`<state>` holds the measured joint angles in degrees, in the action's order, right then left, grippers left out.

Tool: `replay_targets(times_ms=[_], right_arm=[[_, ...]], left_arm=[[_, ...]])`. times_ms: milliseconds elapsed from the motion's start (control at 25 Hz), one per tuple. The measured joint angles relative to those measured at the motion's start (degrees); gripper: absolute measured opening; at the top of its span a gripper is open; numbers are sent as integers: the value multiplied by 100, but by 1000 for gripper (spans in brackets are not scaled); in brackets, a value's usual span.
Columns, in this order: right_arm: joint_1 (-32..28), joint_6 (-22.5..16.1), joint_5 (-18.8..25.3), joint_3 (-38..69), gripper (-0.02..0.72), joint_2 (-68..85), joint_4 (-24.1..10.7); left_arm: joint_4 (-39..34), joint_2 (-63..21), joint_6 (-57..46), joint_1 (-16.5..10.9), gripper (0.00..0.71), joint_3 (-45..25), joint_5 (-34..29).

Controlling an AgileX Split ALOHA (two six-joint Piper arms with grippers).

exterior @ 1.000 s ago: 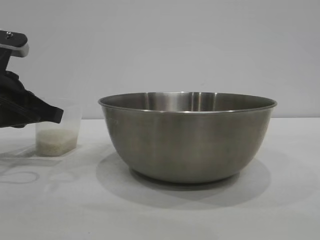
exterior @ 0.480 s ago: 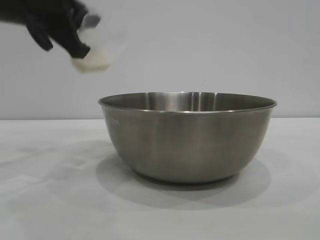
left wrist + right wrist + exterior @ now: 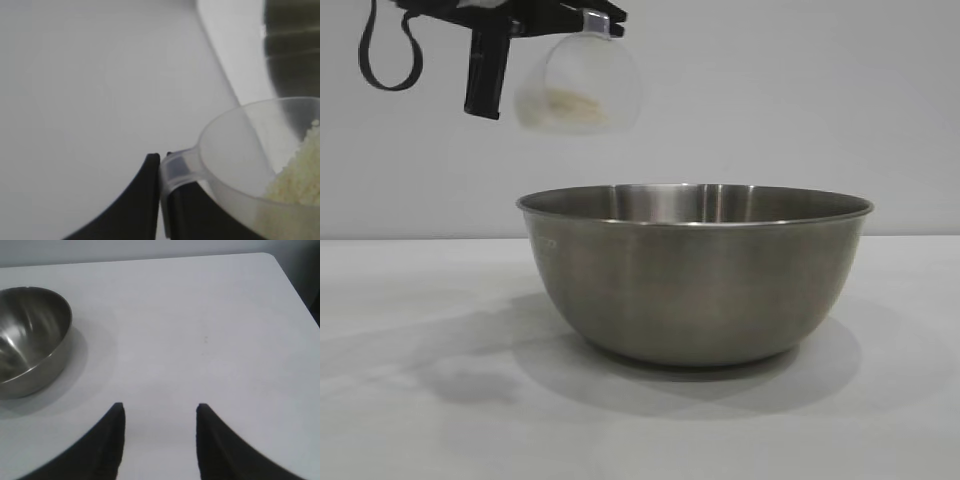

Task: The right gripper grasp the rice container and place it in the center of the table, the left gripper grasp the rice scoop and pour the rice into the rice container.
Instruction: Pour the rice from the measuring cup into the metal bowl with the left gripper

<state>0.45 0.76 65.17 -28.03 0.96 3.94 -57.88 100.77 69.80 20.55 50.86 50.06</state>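
White table (image 3: 410, 400) and a plain grey wall fill the scene. Up in the air, the little clear cup (image 3: 578, 85) lies tipped on its side with its open mouth turned outward, and the rice (image 3: 570, 102) sits in a small heap against its low wall. It hangs above the big steel bowl (image 3: 695, 275) — but only over the bowl's left rim, not over the middle, so I think it should slide a bit more to the right before it tips more, or grains may fall outside. The left gripper (image 3: 161, 200) is shut tight on the cup's small handle. The right gripper (image 3: 159, 440) rests off to the side with its fingers apart, holding nothing — the bowl is well away from it.
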Motion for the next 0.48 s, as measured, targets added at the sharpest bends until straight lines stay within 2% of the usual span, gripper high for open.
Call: replay_targets(times_ms=[200, 360, 480], right_arm=[[0, 0, 0, 0, 322, 0, 0], [0, 0, 0, 0, 322, 0, 0], [0, 0, 0, 0, 322, 0, 0]], left_arm=[[-877, 0, 438, 321, 0, 377, -371], [-945, 0, 1159, 542, 0, 466, -628], [-945, 0, 1693, 601, 0, 477, -652]])
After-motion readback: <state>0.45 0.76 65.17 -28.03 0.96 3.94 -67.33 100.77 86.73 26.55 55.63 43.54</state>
